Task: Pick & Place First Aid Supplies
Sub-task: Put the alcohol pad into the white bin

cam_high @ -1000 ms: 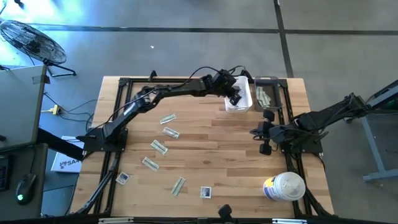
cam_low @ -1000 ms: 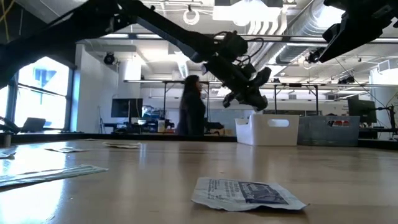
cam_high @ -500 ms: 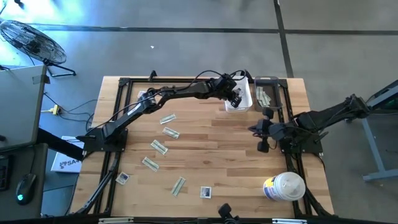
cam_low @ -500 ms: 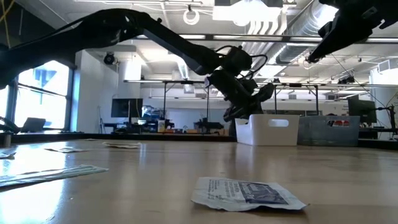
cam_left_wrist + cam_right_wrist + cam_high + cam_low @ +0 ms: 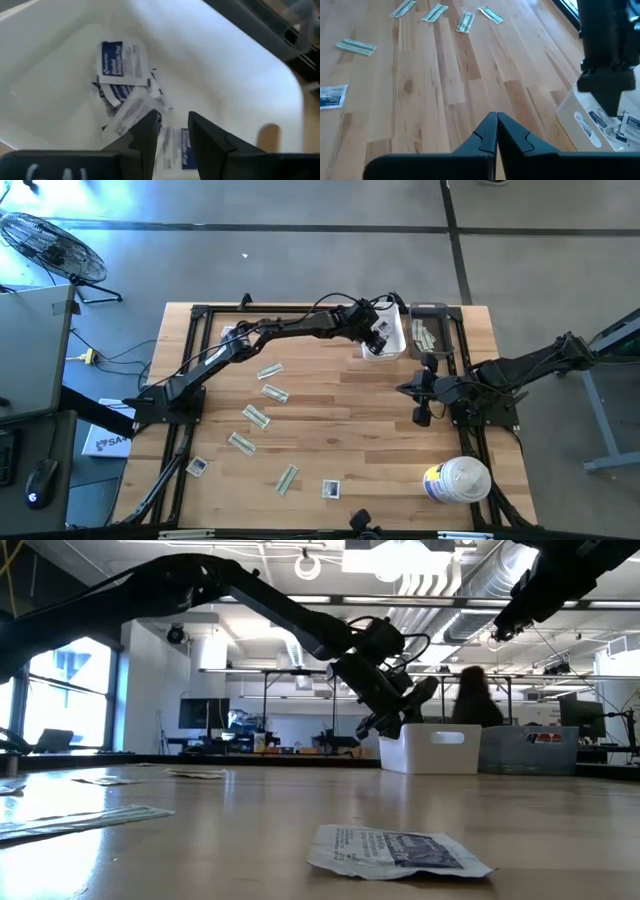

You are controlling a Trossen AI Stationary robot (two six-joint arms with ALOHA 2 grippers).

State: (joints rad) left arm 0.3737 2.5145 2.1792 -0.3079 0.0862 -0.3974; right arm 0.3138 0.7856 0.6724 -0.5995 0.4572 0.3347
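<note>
My left gripper (image 5: pixel 377 336) hangs open over the white bin (image 5: pixel 393 343) at the table's far side. The left wrist view looks down past the tips (image 5: pixel 173 131) onto several square white packets with blue print (image 5: pixel 121 59) lying on the bin's floor. Nothing sits between the fingers. Pale green strips (image 5: pixel 275 393) and two square packets (image 5: pixel 330 489) lie flat on the wood, left and near. My right gripper (image 5: pixel 421 392) is shut and empty, hovering over bare wood (image 5: pixel 496 119) right of centre.
A clear bin (image 5: pixel 428 332) holding green strips stands right of the white bin. A big white canister (image 5: pixel 457 480) lies at the near right corner. One square packet (image 5: pixel 398 850) lies close to the low camera. A person (image 5: pixel 472 698) walks in the room behind.
The left gripper has come down, settling lower over the white bin, then held still. A person has crossed the room behind the table.
</note>
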